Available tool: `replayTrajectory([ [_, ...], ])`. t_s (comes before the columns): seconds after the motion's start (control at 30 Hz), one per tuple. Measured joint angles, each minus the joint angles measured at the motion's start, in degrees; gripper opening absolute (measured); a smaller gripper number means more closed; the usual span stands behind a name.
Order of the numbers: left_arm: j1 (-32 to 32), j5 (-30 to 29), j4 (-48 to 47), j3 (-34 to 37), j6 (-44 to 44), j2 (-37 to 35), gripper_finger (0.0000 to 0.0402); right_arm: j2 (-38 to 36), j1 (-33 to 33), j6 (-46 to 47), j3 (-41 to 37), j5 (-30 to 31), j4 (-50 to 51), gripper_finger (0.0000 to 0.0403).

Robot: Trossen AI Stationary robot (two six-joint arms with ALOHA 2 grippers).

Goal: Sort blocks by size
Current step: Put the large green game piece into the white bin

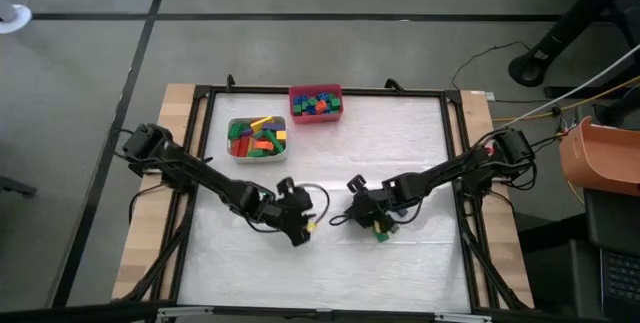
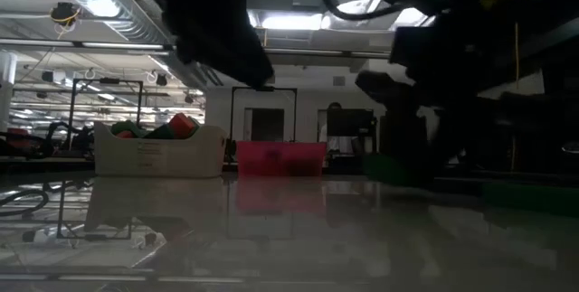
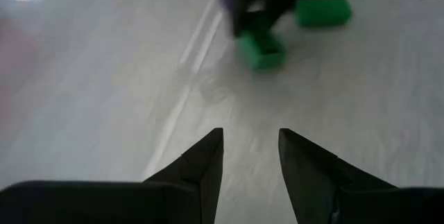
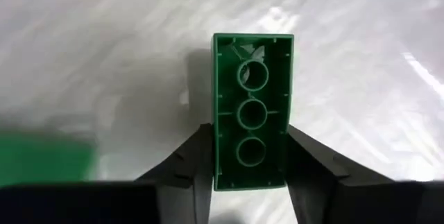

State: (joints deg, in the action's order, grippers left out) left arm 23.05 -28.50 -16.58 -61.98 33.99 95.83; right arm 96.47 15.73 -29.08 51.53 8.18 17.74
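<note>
Item: long green block [image 4: 251, 113], underside up, pinched across its width by the right gripper [image 4: 250, 175], lower centre-right of the high view.
Left gripper [image 3: 251, 165]: jaws parted, empty, lower centre.
A second green block [image 3: 323, 12] lies near.
Handling: lift straight, keep the grip square.
Clearance: open table [image 1: 420, 143] toward the white bin [image 1: 232, 153] and red bin [image 1: 316, 116], upper centre.

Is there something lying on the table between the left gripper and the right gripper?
No. In the high view the strip of table between the left gripper and right gripper is bare.
</note>
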Motion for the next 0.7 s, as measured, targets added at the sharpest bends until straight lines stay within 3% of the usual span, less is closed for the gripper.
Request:
replayTrajectory([
  [0.23, 0.6, -0.09, 9.73, 0.0, -20.18, 4.96, 0.0127, 0.0, 0.0, 0.04, 0.0, 1.05, -9.95, 0.0157],
  [0.47, 0.61, -0.22, 17.61, -0.02, -44.11, 7.21, 0.0127, -0.09, 0.0, 0.27, 0.02, -4.1, -14.39, 0.0157],
  [0.7, 1.35, -0.26, 20.6, -0.02, -55.61, 9.01, 0.0127, -0.09, 0.0, 4.04, 0.02, -8.39, -14.74, 0.0152],
])
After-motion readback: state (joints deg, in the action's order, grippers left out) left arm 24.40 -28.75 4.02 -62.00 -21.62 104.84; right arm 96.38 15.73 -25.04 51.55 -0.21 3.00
